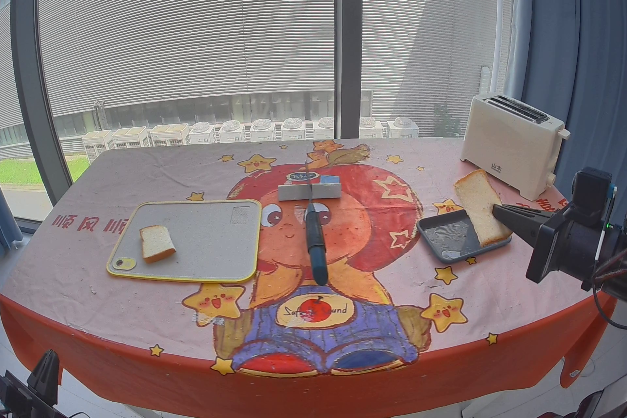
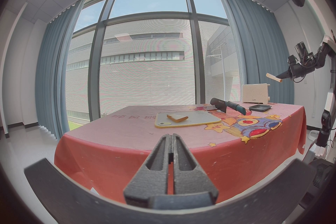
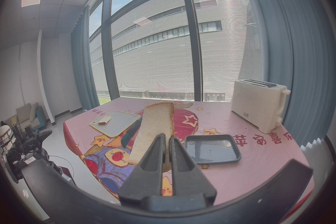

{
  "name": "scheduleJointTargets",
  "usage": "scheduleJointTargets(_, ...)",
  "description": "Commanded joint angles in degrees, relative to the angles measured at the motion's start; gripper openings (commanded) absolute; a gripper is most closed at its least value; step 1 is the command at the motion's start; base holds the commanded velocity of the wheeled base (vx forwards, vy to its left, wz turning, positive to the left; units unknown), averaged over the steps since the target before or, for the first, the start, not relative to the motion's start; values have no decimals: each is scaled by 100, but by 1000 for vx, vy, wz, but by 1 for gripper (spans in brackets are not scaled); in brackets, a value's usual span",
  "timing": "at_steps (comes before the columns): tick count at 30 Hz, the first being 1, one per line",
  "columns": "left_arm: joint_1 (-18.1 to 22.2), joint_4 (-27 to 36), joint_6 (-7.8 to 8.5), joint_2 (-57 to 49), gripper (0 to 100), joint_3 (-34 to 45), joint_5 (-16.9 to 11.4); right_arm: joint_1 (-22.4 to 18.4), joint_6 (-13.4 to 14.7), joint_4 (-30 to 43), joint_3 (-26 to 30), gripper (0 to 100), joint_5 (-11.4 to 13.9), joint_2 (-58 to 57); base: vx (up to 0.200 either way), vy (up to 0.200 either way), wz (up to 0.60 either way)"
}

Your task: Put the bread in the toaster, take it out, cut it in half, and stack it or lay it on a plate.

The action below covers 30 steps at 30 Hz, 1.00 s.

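My right gripper is shut on the lower edge of a bread slice, holding it in the air over the table's right side. In the head view this bread slice hangs above the far edge of a dark rectangular plate, between it and the white toaster. The toaster's slots face up and are empty. A smaller piece of bread lies on the yellow-rimmed cutting board at the left. My left gripper is shut on nothing, low in front of the table's left end.
A blue-handled knife lies mid-table with its blade resting on a small grey block. The orange cartoon tablecloth covers the whole table, with its front edge close to me. A window stands right behind the table, and a curtain hangs at the right.
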Motion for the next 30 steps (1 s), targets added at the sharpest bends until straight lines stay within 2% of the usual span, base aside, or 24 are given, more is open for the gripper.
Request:
scheduleJointTargets(1, -6, -1, 4, -93, 0, 92, 0, -158, 17, -34, -13, 0, 16, 184, 0, 0, 0)
scheduleJointTargets(10, -6, -1, 4, -93, 0, 92, 0, -659, 35, -34, -189, 0, 77, 272, 0, 0, 0)
scheduleJointTargets(18, 3, -1, 4, -93, 0, 92, 0, -870, 43, -34, -242, 0, 86, 395, 0, 0, 0)
scheduleJointTargets(26, -6, -1, 4, -93, 0, 92, 0, -1327, 35, -43, -268, 0, 104, 756, 0, 0, 0)
scheduleJointTargets(30, -6, -1, 4, -93, 0, 92, 0, -1494, 35, -166, -259, 0, 315, 879, 0, 0, 0)
